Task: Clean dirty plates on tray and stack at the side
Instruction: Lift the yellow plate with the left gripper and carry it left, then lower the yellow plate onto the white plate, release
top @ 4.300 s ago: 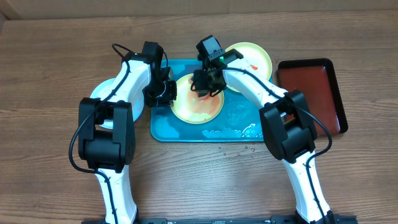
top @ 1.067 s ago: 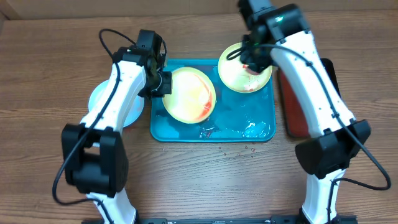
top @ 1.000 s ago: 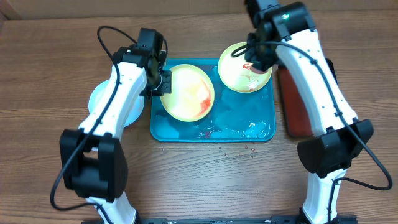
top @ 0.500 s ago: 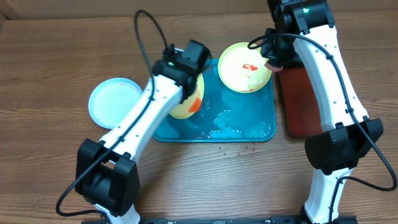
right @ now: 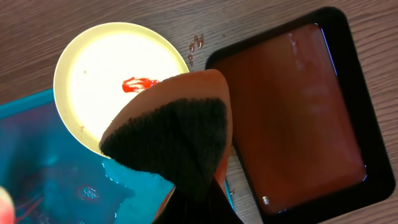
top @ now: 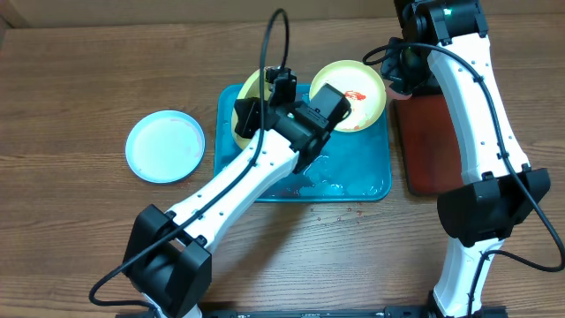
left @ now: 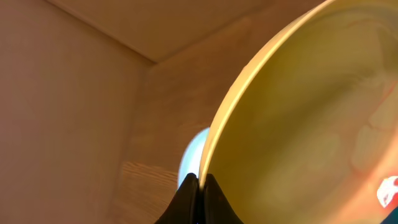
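My left gripper (top: pixel 250 113) is shut on the rim of a pale yellow-green plate (top: pixel 256 87), held tilted on edge above the left part of the teal tray (top: pixel 371 152). In the left wrist view the plate (left: pixel 311 118) fills the right side, with a red smear (left: pixel 388 186) low on it. A second yellow-green plate (top: pixel 353 93) with a red smear (right: pixel 140 83) lies on the tray's far right corner. The blue-white plate (top: pixel 165 147) lies on the table to the left. My right gripper (right: pixel 198 202) is shut on an orange-and-black sponge (right: pixel 171 134), above the second yellow-green plate's right edge.
A dark-red, black-rimmed tray (top: pixel 441 146) lies right of the teal tray. Water and reddish smears pool on the teal tray's floor (top: pixel 340 172). A few droplets dot the wood (top: pixel 340 212) in front of it. A cardboard wall (left: pixel 68 93) stands behind the table.
My left arm lifted the yellow-green plate off the tray and tipped it on edge. My right arm drew the sponge off to the right of the second plate.
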`<state>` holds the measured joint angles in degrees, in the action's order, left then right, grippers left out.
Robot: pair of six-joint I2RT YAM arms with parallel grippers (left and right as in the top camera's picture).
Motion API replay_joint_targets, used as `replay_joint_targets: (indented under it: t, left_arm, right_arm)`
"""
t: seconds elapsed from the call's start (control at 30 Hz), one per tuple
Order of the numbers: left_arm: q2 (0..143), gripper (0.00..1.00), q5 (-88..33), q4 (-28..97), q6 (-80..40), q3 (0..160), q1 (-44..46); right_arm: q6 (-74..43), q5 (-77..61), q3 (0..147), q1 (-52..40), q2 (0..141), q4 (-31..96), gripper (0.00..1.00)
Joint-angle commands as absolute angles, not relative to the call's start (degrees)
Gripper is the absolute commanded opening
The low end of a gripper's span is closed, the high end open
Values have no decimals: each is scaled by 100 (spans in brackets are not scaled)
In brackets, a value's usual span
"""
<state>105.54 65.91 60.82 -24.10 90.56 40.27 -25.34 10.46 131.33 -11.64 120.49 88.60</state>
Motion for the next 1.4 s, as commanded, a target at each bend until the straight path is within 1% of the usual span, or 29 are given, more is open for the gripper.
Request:
replay_joint_targets:
  t: [0.0,0.27,0.47,0.5,0.7,0.8,0.93,1.1,1.23,1.37]
  left_arm:
    - [10412,4,7478,6066,-2711,9091,4130]
    - [10412,4,7898,6064,-2749,9091,4204]
    - [10412,4,7773,6064,-2794,9091,4202]
    - [10412,4,7559,6069,-2788,9091,4195]
    - [10412,4,5054,6152,-2342,9091,3778]
    - [10412,4,3900,6149,-2150,9091,3232]
    - [10412,4,2362,6147,-1800,9091,2226]
    - [10412,4,674,6053,-1439,9091,637]
    - [10416,4,-108,5999,-1409,9078,-602]
    - [10416,4,-263,5968,-1413,8912,-1553]
  right_arm:
    - [-2506,1039,13233,-1144,11955,8868,4]
    - [-2499,1041,13233,-1138,11955,8886,4]
    - [-2499,1041,13233,-1131,11955,8890,4]
    - [-2499,1041,13233,-1120,11955,8892,4]
    - [-2375,1041,13233,-1116,11955,8910,4]
    - [-2370,1041,13233,-1116,11955,8910,4]
    - [-2338,1048,13233,-1116,11955,8901,4]
    - [-2268,1041,13233,-1116,11955,8884,4]
    - [-2268,1041,13233,-1118,11955,8873,4]
    - [-2268,1039,13233,-1116,11955,8884,4]
